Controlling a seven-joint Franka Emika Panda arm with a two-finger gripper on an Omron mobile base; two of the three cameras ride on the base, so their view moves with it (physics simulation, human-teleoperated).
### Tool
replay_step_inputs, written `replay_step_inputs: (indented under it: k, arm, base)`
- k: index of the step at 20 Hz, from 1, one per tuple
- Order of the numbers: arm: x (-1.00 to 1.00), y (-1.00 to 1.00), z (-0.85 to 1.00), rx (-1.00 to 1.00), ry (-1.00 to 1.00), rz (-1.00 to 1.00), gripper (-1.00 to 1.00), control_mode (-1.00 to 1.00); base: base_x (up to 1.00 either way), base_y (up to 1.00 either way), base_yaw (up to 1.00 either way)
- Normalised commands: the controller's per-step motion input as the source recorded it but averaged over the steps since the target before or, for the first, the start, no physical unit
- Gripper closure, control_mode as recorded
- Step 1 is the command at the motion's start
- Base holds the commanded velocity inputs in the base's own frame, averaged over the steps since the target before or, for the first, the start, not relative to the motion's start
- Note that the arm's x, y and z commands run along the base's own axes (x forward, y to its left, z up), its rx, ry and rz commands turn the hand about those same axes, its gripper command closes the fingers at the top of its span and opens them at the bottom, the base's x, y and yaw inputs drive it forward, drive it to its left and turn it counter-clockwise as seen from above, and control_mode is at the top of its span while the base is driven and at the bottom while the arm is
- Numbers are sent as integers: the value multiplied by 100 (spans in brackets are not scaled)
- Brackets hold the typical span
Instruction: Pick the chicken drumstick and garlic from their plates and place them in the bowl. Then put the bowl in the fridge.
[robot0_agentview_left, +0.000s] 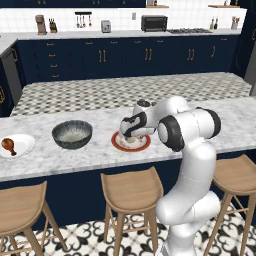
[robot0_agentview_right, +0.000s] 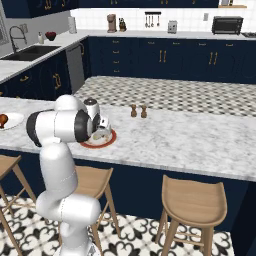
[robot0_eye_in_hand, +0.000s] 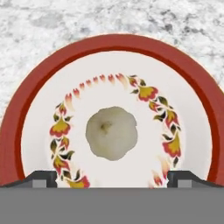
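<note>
In the left base view nothing is yet moved: the glossy reddish-brown chicken drumstick (robot0_agentview_left: 8, 145) lies on the plain white plate (robot0_agentview_left: 24, 145) at far left, the dark speckled bowl (robot0_agentview_left: 72, 134) stands empty on the marble surface (robot0_agentview_left: 100, 155), and the arm hides the red-rimmed plate's (robot0_agentview_left: 118, 145) middle. In the right base view the tool (robot0_agentview_right: 100, 134) hangs over that plate. In the hand view the pale garlic bulb (robot0_eye_in_hand: 111, 132) sits centred between spread, released fingertips (robot0_eye_in_hand: 43, 178); the fridge is unseen.

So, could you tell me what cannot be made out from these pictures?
- Gripper: hand view shows only the fingertips, cut by the bottom edge.
- Garlic: in both base views, mostly behind the arm.
- White plate: cut by the left edge, left base view.
- Bowl: its underside is hidden by its wall.
</note>
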Motion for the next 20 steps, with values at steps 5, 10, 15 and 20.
replay_step_inputs:
  k: [5,10,15,20]
  arm:
    - [53,4,-20,0,0,-6,-100,-100]
    - [14,2,-25,0,0,-7,-100,-100]
    - [-2,4,-20,0,0,-7,-100,-100]
    - [-2,11,-20,0,2,-8,100,-100]
  base:
    - [0,0,0]
    - [0,0,0]
    - [0,0,0]
    - [0,0,0]
